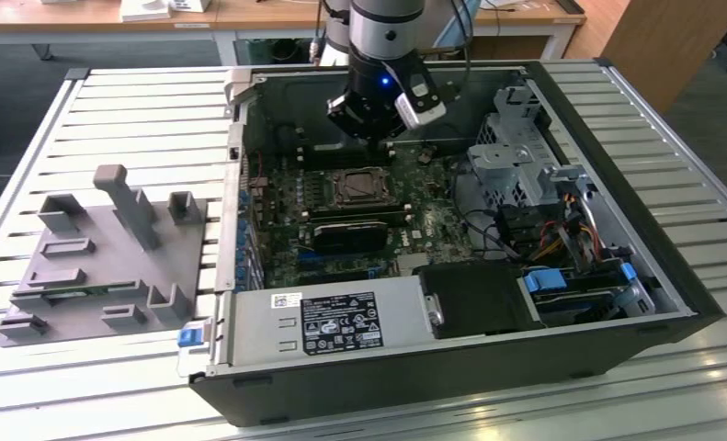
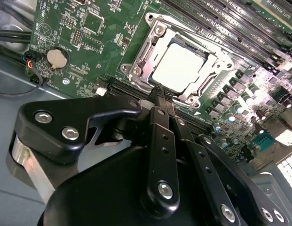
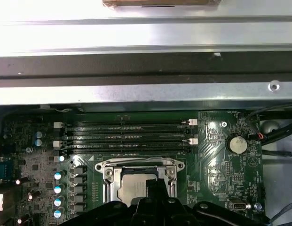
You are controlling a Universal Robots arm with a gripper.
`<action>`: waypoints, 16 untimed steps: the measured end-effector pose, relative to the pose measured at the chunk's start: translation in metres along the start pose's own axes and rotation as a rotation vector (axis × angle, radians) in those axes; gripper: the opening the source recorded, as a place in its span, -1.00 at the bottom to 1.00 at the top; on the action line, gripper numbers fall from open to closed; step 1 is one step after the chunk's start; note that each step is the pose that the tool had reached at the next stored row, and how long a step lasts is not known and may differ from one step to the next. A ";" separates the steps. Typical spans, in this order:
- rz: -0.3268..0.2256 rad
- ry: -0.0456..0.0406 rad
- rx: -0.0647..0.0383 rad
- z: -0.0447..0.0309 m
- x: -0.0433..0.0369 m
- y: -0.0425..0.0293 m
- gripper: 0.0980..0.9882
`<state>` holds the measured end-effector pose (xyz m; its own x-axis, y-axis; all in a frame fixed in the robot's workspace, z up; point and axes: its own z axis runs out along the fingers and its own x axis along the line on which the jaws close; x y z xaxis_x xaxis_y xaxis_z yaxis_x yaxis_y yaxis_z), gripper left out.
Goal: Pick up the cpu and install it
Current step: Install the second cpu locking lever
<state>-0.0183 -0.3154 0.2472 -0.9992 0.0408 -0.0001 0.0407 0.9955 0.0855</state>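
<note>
Silver slatted table (image 1: 657, 156) carries an open computer case (image 1: 633, 303) and a grey holder block (image 1: 106, 257). The cpu (image 2: 179, 66) sits in the motherboard socket (image 2: 150, 52); the gripper (image 2: 161, 96) hovers just above, fingers together, empty.

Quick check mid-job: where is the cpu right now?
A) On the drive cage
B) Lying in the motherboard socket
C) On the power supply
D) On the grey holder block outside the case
B: in the second wrist view the silver-topped cpu lies inside the socket's metal frame, beyond the gripper.
</note>
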 end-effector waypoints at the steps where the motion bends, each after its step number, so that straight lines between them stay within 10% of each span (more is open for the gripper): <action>1: 0.000 0.0000 0.000 0.0000 0.0000 -0.0007 -0.98; 16: 0.000 0.0001 -0.001 -0.0049 -0.0006 -0.0190 -0.98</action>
<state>-0.0185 -0.3347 0.2504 -0.9992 0.0409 0.0000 0.0408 0.9954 0.0866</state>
